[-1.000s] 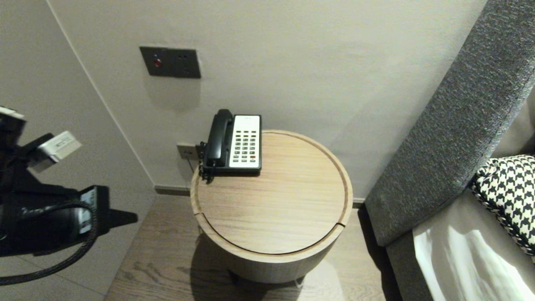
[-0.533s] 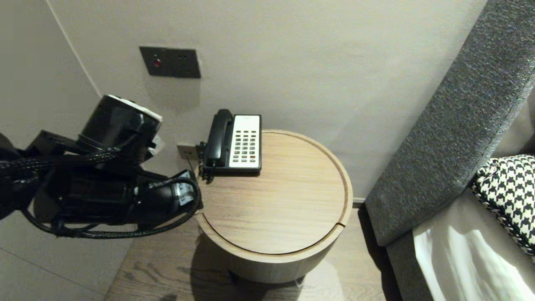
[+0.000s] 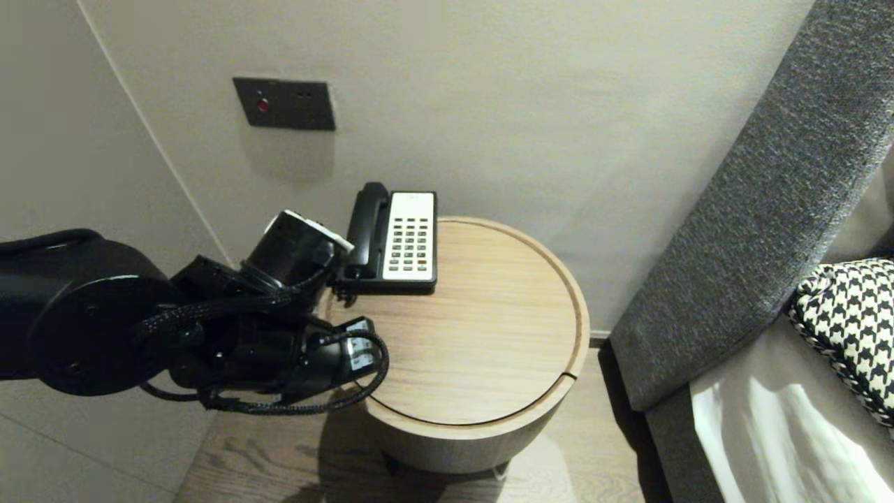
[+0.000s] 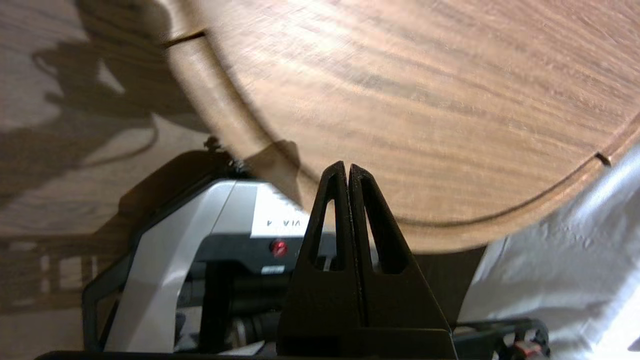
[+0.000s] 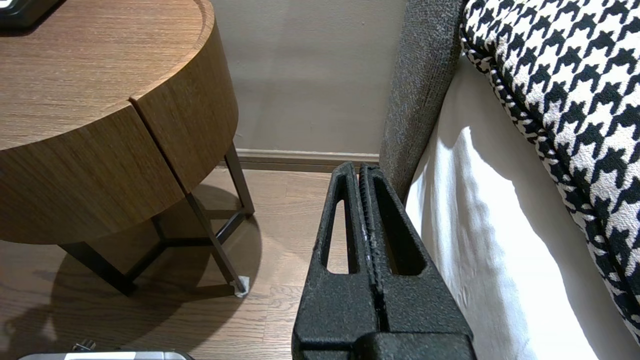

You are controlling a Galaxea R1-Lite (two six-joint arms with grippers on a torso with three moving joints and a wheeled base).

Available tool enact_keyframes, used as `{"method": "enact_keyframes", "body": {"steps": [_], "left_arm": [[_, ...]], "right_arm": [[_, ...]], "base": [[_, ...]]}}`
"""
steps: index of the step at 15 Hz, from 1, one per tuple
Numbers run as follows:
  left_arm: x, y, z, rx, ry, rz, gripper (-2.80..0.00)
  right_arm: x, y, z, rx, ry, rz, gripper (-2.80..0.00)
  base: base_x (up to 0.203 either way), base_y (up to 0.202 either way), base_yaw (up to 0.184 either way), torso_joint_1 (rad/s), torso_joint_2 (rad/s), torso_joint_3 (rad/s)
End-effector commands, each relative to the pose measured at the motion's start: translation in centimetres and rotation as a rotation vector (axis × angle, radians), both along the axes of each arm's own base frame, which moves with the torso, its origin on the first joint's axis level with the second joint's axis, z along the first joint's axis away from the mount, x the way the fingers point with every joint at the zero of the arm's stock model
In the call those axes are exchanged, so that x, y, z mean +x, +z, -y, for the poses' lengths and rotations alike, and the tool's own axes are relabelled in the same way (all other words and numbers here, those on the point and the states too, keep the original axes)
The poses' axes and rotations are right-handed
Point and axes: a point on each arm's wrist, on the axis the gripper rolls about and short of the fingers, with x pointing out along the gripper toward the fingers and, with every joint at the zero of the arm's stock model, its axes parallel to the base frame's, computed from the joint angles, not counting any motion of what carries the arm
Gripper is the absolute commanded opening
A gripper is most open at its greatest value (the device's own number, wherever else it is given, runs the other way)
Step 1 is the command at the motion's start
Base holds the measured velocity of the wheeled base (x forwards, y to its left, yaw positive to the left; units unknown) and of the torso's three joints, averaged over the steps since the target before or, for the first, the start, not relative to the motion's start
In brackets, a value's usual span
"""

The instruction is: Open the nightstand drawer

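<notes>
Left gripper [image 4: 346, 167]: fingers pressed flat together, nothing between them. In your left wrist view it hangs over the rim of the round wooden table [image 4: 400, 100], tips pointing at the bare top. I can't tell whether they touch it. The robot's own base [image 4: 165, 260] shows beneath it in that view.

In the head view the left arm [image 3: 91, 314] comes in from the left, with its wrist over the table's left front edge. The fingers are hidden behind the wrist there, so go by the wrist view.

Telephone [image 3: 394, 237]: on the back left edge of the table, against the wall. Black handset [image 3: 367, 223] sits in the cradle on its left side, white keypad on the right. The arm's upper housing overlaps the phone's left front corner in the head view; you can't read contact from that.

Right gripper [image 5: 357, 167]: clamped tight too, empty. It's parked low over the wood floor [image 5: 280, 210], between the table and the bed. White sheet [image 5: 480, 225] is just beside it, with the houndstooth cushion [image 5: 565, 85] on top of the sheet.

Around it: dark wall plate [image 3: 284, 104] with a red dot above the phone, grey upholstered headboard [image 3: 754, 209] right of the table
</notes>
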Motion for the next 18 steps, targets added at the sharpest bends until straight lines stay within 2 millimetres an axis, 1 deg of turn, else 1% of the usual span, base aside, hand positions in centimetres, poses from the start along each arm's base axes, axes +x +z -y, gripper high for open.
{"method": "enact_keyframes", "body": {"steps": [1,6,8,13,18], "left_arm": [[0.6,-1.4,0.7,0.025,0.001,-0.029,-2.8],[0.9,-2.9,1.0,0.046,0.003,-0.045,-2.8],[0.5,-3.1,1.3,0.053,-0.008,-0.051,-2.8],[-1.2,-3.9,1.4,0.074,-0.045,-0.074,-2.8],[-2.4,-4.5,0.5,0.092,-0.051,-0.093,-2.8]], "right_arm": [[0.3,-1.1,0.0,0.0,-0.001,-0.038,-2.8],[0.3,-1.1,0.0,0.0,-0.001,-0.038,-2.8],[0.3,-1.1,0.0,0.0,0.0,-0.038,-2.8],[0.3,-1.1,0.0,0.0,0.001,-0.038,-2.8],[0.3,-1.1,0.0,0.0,0.001,-0.038,-2.8]], "base": [[0.0,0.0,0.0,0.0,0.0,0.0],[0.0,0.0,0.0,0.0,0.0,0.0],[0.0,0.0,0.0,0.0,0.0,0.0],[0.0,0.0,0.0,0.0,0.0,0.0],[0.0,0.0,0.0,0.0,0.0,0.0]]}}
